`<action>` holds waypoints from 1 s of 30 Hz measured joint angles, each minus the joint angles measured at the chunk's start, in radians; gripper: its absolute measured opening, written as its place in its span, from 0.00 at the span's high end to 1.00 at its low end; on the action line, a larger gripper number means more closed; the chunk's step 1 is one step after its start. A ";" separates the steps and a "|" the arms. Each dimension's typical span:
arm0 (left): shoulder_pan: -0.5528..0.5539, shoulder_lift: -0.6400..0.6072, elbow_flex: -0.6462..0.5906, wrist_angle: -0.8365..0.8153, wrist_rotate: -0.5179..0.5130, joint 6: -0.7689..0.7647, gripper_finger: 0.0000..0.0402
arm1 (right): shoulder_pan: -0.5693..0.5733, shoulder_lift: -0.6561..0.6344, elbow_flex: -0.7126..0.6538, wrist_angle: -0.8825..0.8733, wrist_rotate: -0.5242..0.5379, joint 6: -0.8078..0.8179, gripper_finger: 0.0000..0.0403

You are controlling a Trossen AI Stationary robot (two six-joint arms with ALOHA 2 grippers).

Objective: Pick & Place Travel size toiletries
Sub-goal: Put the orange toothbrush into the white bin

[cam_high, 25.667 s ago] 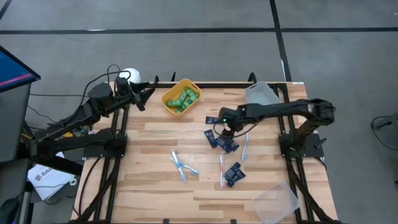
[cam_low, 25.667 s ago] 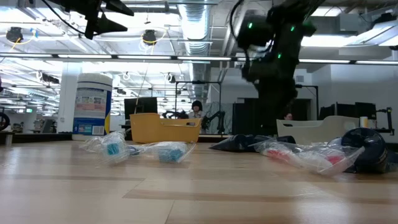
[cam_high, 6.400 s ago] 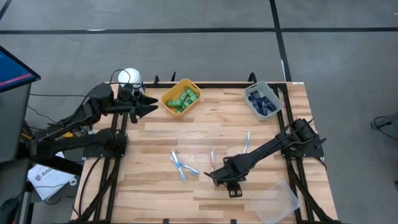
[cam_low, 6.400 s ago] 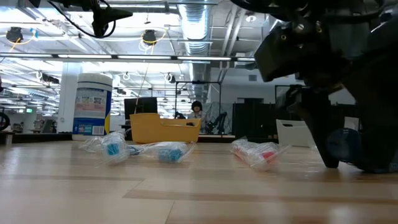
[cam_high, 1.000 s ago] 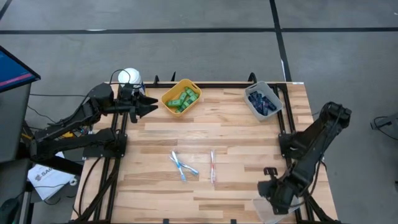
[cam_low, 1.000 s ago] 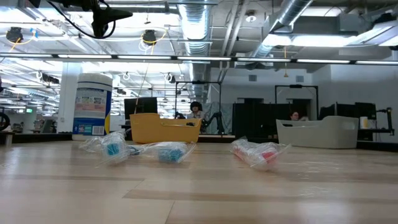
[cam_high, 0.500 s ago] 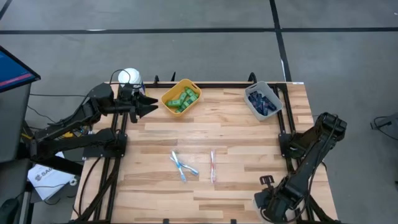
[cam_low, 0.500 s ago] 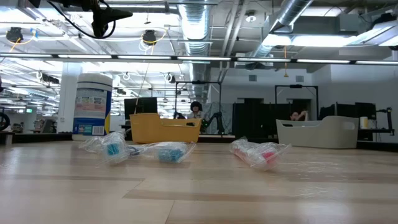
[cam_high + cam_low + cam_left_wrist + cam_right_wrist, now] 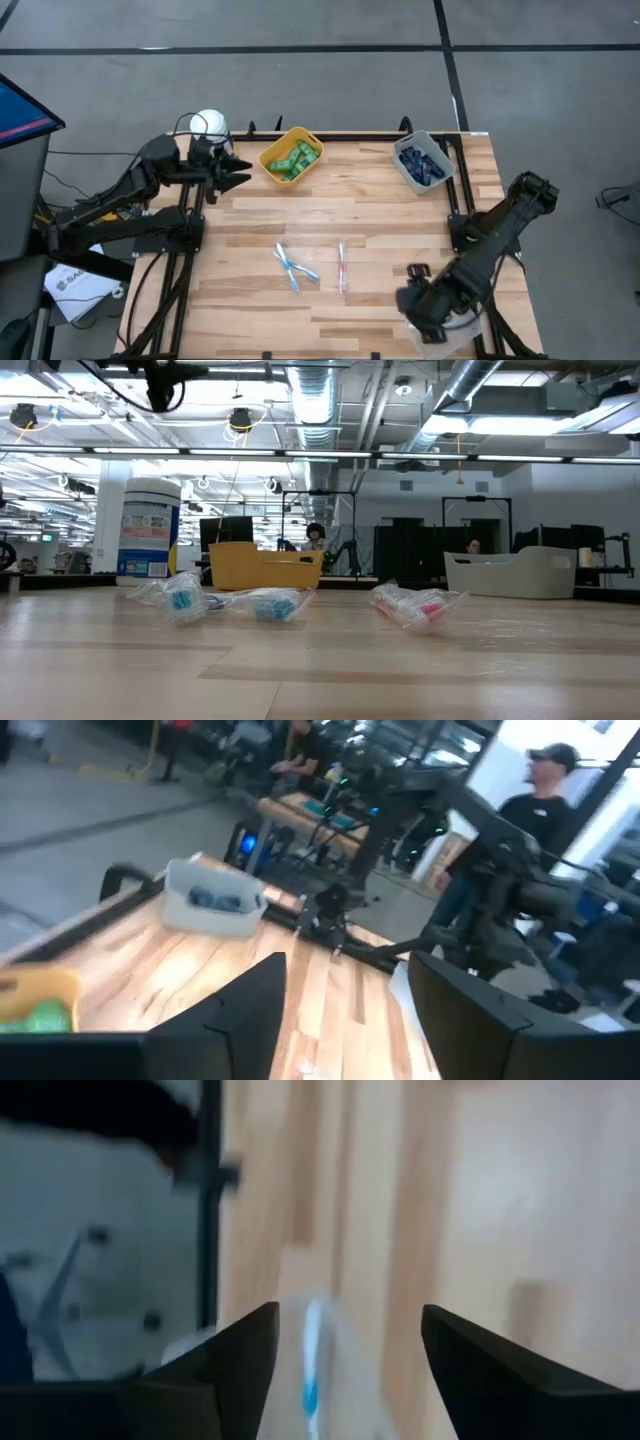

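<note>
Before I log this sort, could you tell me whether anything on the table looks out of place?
Three wrapped toothbrushes lie loose mid-table, outside any bin, while the yellow bin holds the green bottles and the grey bin the navy tubes.

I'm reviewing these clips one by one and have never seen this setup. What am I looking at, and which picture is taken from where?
Two dark robot arms work at a wooden table. One camera looks straight down, one sits at table height, and one rides on each wrist. The left arm waits by the white canister, jaws open and empty. The right arm reaches over the clear bin. Its jaws are open, and a blue-accented toothbrush shows between them, apparently not gripped. Three wrapped toothbrushes lie mid-table. Green bottles fill the yellow bin, navy tubes the grey bin.
</note>
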 joint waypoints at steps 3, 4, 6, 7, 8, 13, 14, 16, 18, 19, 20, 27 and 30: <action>-0.040 -0.066 -0.033 0.005 -0.038 0.034 0.57 | -0.066 -0.002 0.034 0.001 0.065 0.000 0.43; -0.055 -0.098 -0.052 0.000 -0.067 0.042 0.60 | -0.090 -0.002 0.041 0.008 0.089 0.000 0.44; -0.087 -0.179 -0.093 0.004 -0.133 0.043 0.68 | -0.137 -0.002 0.043 0.045 0.139 0.004 0.46; -0.103 -0.222 -0.117 0.006 -0.161 0.033 0.72 | -0.162 -0.002 0.042 0.066 0.162 0.016 0.47; -0.117 -0.266 -0.143 0.005 -0.186 0.022 0.76 | -0.186 -0.001 0.042 0.081 0.190 0.041 0.48; -0.176 -0.427 -0.268 0.006 -0.248 -0.046 0.94 | -0.330 0.048 0.041 0.114 0.245 0.285 0.52; -0.185 -0.452 -0.292 0.009 -0.250 -0.062 0.97 | -0.358 0.067 0.041 0.130 0.243 0.322 0.53; -0.201 -0.490 -0.342 0.011 -0.253 -0.086 0.99 | -0.399 0.111 0.041 0.155 0.227 0.354 0.55; -0.218 -0.524 -0.386 0.011 -0.253 -0.100 0.99 | -0.432 0.168 0.048 0.192 0.209 0.363 0.55; -0.224 -0.538 -0.405 0.015 -0.253 -0.101 0.99 | -0.446 0.198 0.054 0.200 0.196 0.368 0.56; -0.230 -0.547 -0.421 0.025 -0.252 -0.103 0.99 | -0.458 0.229 0.065 0.190 0.183 0.368 0.56; -0.254 -0.576 -0.475 0.060 -0.252 -0.094 1.00 | -0.534 0.430 0.186 0.166 0.119 0.370 0.49; -0.254 -0.575 -0.476 0.060 -0.237 -0.083 1.00 | -0.557 0.498 0.228 0.140 0.102 0.377 0.43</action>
